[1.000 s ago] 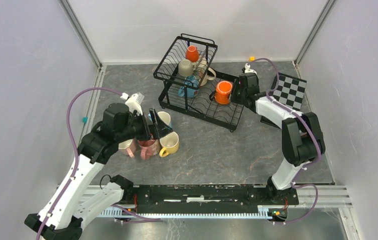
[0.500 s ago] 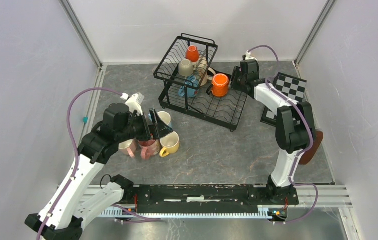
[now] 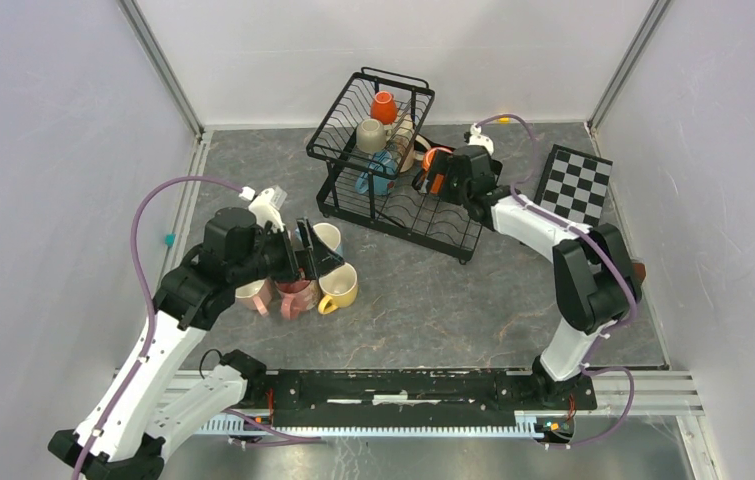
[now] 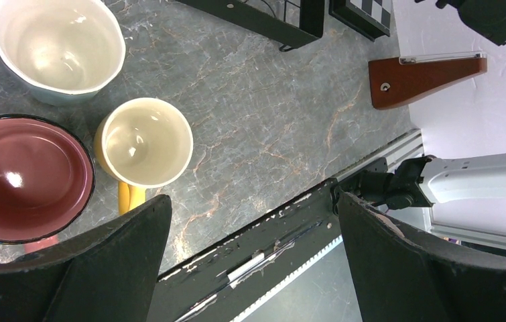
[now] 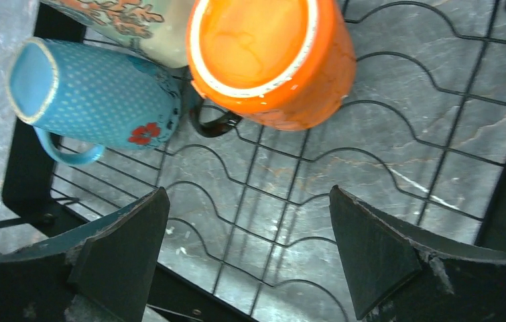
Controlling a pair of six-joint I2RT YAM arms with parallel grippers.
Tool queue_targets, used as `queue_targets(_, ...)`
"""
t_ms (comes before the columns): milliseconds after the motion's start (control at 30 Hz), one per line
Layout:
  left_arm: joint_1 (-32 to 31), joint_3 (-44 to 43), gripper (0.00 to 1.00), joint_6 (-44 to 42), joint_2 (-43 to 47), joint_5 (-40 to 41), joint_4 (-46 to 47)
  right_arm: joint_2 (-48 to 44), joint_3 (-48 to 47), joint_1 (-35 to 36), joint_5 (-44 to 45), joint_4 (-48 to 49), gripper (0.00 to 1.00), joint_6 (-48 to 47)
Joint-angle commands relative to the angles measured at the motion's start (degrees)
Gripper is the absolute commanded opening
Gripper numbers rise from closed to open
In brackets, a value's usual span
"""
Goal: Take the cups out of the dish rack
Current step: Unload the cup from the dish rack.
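Since a second earlier, the right gripper (image 5: 250, 221) had swung over the dish rack (image 5: 263, 181) and let go, jaws spread and empty. A glossy orange mug (image 5: 270, 60) lay on the wavy black wires beside a dotted blue mug (image 5: 92, 94), perhaps touching, its top cut off. The left gripper (image 4: 250, 235) hung spread above a round yellow mug (image 4: 144, 142).

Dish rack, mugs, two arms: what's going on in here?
Two robot arms are unloading mugs from the dish rack. The right arm holds its jaws open over an orange mug lying beside a blue mug in the rack's lower tray, gripping nothing. The left arm holds its jaws open over mugs on the table, among them a yellow mug.
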State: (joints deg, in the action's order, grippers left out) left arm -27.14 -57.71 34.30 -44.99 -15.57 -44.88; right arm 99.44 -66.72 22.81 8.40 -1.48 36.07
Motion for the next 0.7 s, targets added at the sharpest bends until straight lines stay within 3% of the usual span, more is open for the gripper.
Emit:
queue_targets(0,-0.3,-1.2,1.00,-0.2,1.6,-0.4,0.1,2.5,-3.3,1.4,6.7,3.8,0.97,7.1)
queue_targets(267,-0.3,-1.7,1.00,-0.6,2.4,-0.5,-0.5,8.3,-9.0,3.3,12.7,3.1,0.98,12.9)
queue_targets(667,-0.3,-2.1,1.00,-1.3,2.7,-0.2,-1.2,13.3,-10.6,3.3,12.8,3.1,0.98,15.7)
